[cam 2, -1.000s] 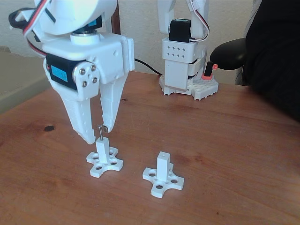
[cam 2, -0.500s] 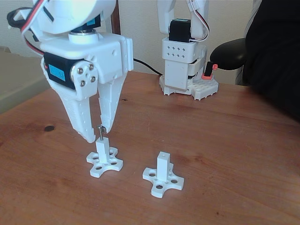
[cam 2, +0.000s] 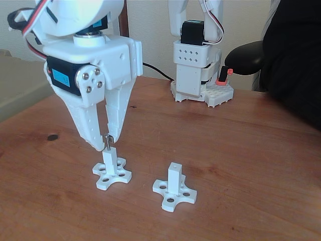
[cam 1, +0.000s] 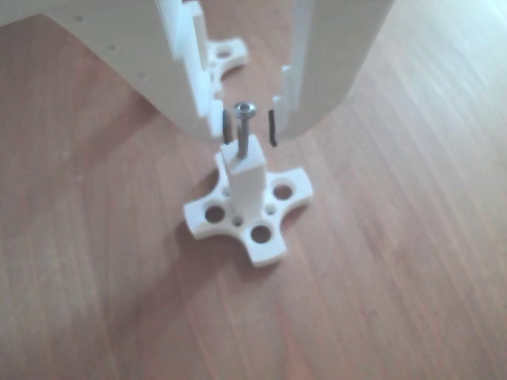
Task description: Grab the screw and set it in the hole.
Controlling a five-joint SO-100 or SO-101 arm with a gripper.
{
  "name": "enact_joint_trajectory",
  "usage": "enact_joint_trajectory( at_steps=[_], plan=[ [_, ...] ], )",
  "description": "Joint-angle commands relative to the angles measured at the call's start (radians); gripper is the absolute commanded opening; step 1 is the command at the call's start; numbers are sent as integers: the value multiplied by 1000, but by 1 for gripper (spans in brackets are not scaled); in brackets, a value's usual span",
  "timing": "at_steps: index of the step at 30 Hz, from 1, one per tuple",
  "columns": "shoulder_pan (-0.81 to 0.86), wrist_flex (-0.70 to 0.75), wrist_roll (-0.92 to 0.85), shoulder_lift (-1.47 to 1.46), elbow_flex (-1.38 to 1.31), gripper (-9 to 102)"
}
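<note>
Standing upright in the other view, the screw has its shank down in the hole on the square tip of a white post; its round socket head sits clear above the tip. The post rises from a cross-shaped base with round holes in its lobes, resting on the wooden table. The gripper comes down from the top edge, one white finger at each side of the screw head. Narrow gaps show on both sides, so the jaws stand parted and touch nothing.

Fixed view: the arm reaches down from the upper left, wrist block with blue-labelled servo above, both fingers pointing at the table. The gripper tips flank the screw atop the left post. A second post on its own cross base stands to the right, slightly nearer, well apart. A second arm's base stands at the far side of the table, right of centre.
</note>
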Motion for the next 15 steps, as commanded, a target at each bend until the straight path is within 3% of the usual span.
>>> enact_joint_trajectory(
  at_steps=[1, 15],
  plan=[
    [2, -6, -2, 29, -92, 4],
    [2, -15, 3, 26, -89, 3]
  ],
)
